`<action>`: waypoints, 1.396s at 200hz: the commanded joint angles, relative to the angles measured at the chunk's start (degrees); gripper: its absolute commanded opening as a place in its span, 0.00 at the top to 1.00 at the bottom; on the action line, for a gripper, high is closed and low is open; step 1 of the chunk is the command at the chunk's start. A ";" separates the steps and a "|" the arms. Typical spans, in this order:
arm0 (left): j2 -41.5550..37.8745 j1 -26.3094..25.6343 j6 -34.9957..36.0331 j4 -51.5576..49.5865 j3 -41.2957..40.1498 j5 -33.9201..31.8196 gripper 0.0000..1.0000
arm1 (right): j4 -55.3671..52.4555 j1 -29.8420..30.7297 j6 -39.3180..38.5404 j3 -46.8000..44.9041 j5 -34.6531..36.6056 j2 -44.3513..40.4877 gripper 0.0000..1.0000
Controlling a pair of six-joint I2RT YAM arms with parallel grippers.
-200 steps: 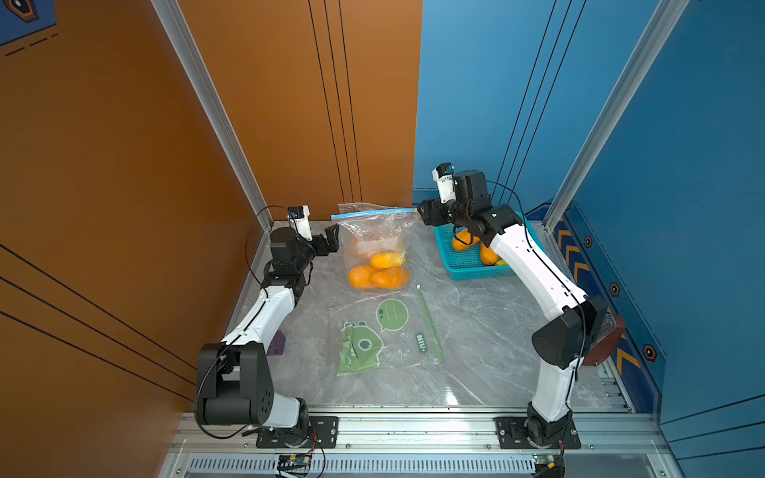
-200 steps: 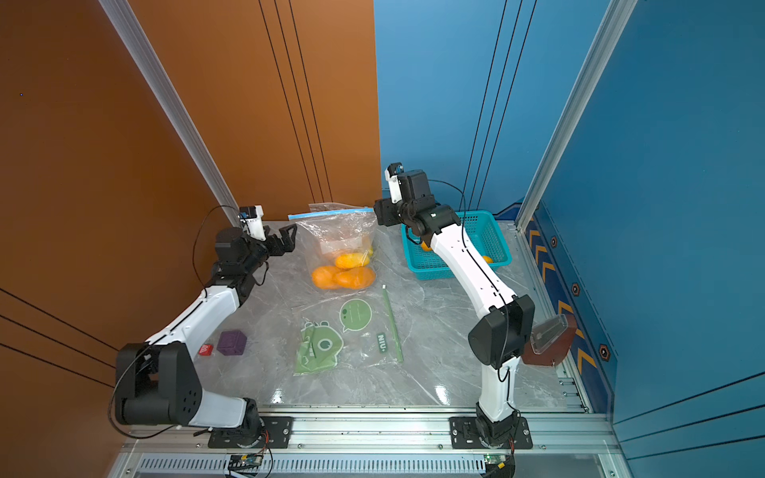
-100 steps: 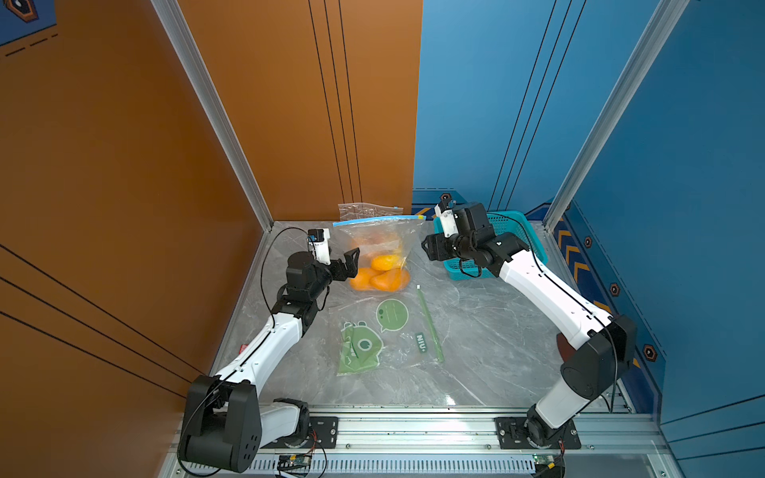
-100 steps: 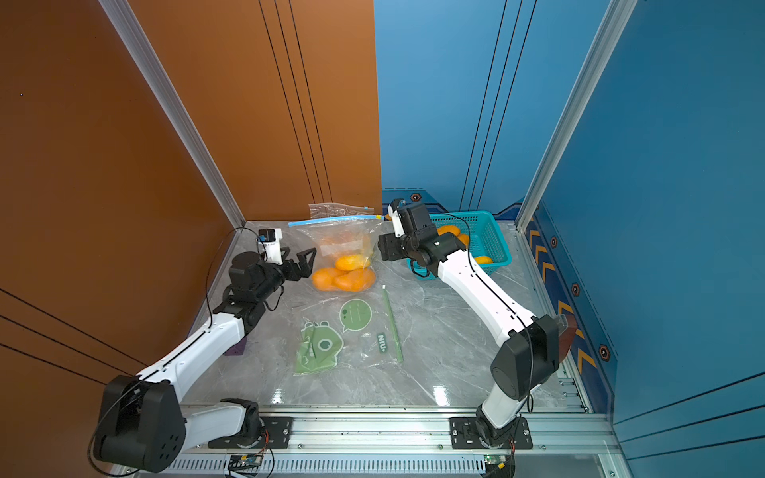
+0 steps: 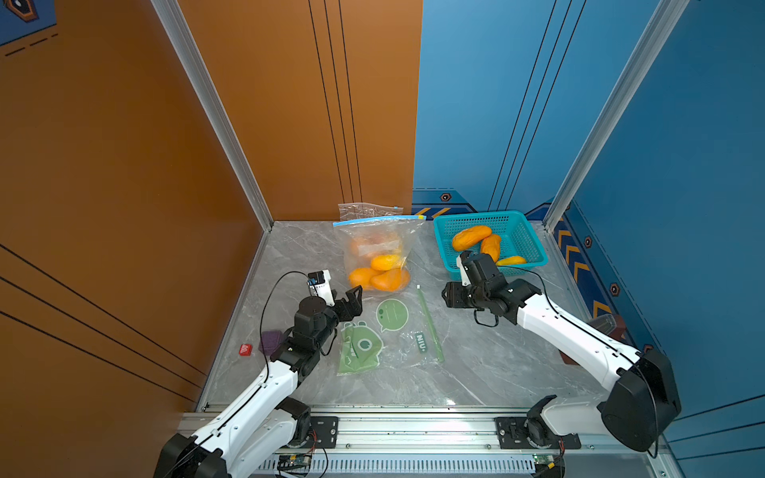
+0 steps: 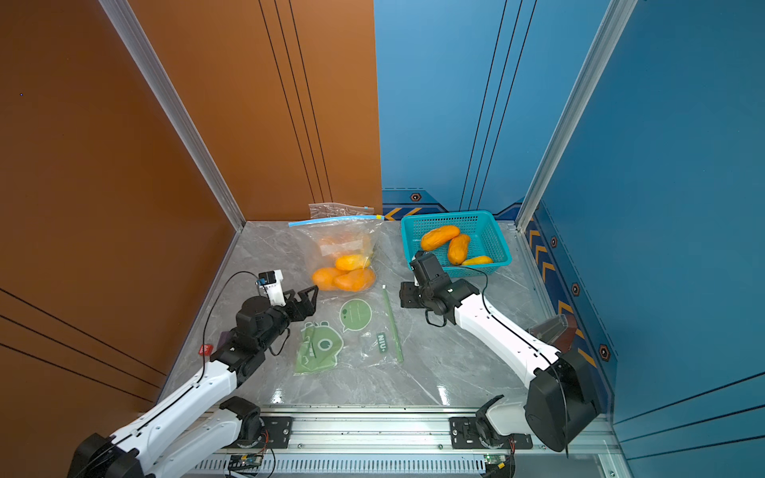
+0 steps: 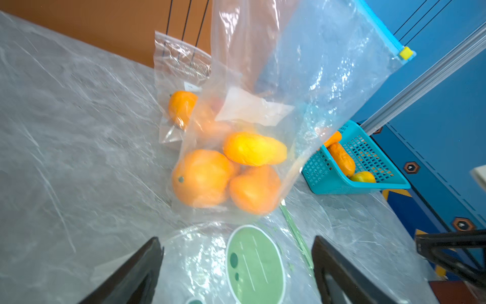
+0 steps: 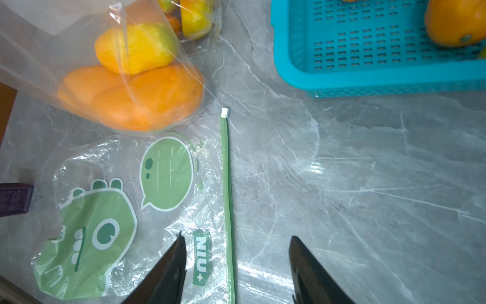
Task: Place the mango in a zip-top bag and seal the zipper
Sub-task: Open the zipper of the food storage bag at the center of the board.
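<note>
Three mangoes [image 5: 385,262] sat inside the standing blue-zipper bag [image 5: 378,231], and three more lay in the one teal basket [image 5: 528,236]. One green-printed bag [image 5: 389,335] lay flat on the worktop [image 5: 488,364]. The left gripper [image 5: 352,301] and the right gripper [image 5: 448,296] both had their fingers released, grasping nothing.

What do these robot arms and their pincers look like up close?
Both arms, left arm and right arm, have smooth white shells joined by black joints, with thin black cables looping alongside. Each wrist carries a small white camera box. The left gripper and right gripper end in two black, wedge-shaped fingers.
</note>
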 commanded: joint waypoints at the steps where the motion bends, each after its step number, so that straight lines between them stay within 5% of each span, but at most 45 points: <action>1: -0.30 -3.32 -6.64 -7.70 -1.64 -3.25 0.20 | -0.01 0.96 4.92 -4.51 0.06 -2.15 0.43; 65: 8.82 -16.13 -13.36 -9.98 -0.55 -4.28 0.42 | 1.85 1.43 4.58 -11.13 2.83 1.02 0.56; 104: 8.48 -15.70 -19.50 -18.92 -3.25 -10.01 0.63 | 6.08 2.08 4.95 -12.31 -0.23 4.64 0.66; 144: 10.73 -10.67 -17.88 -17.21 -5.21 -7.29 0.64 | 7.39 2.30 4.50 -10.87 -1.56 9.70 0.70; 202: 17.91 -9.31 -16.73 -13.56 -4.33 -5.17 0.65 | 17.98 2.74 10.63 -11.20 -13.13 13.98 0.69; 279: 13.93 -8.08 -18.50 -13.63 -7.18 -5.87 0.64 | 25.60 4.06 15.51 -10.90 -18.66 19.23 0.66</action>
